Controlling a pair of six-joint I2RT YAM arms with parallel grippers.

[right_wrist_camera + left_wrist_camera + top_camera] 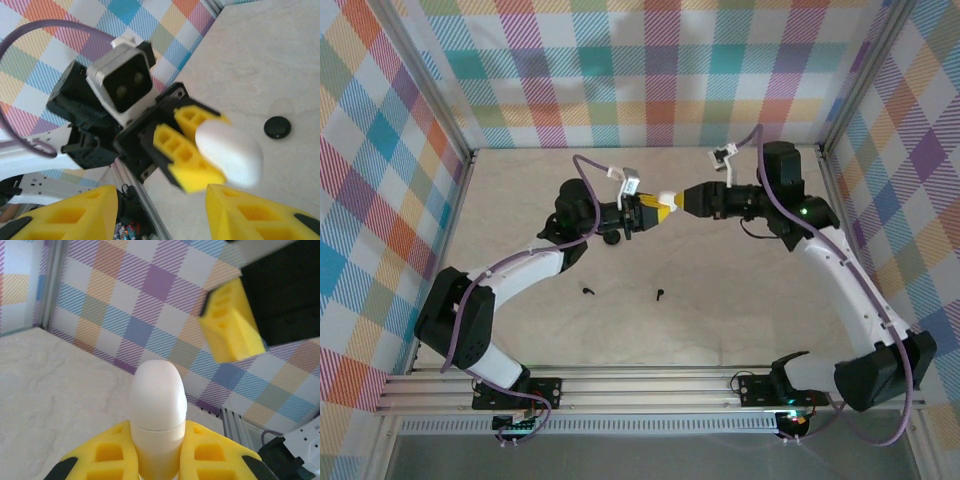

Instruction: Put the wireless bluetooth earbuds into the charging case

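My left gripper [658,208] is shut on a white, egg-shaped charging case [664,196], held above the table with its lid closed. The case [156,405] sticks out from between the yellow fingers [107,455]. My right gripper [684,201] faces it tip to tip and stands open, just short of the case [230,150]. Its fingers [250,215] are spread wide in the right wrist view, and one finger [231,322] hangs beyond the case in the left wrist view. Two black earbuds [587,292] [659,295] lie on the table nearer the bases.
A small black round object [611,239] [277,127] lies on the table under the left wrist. Plaid walls and metal posts [840,130] close in the beige table [720,290] on three sides. A rail [650,385] runs along the near edge.
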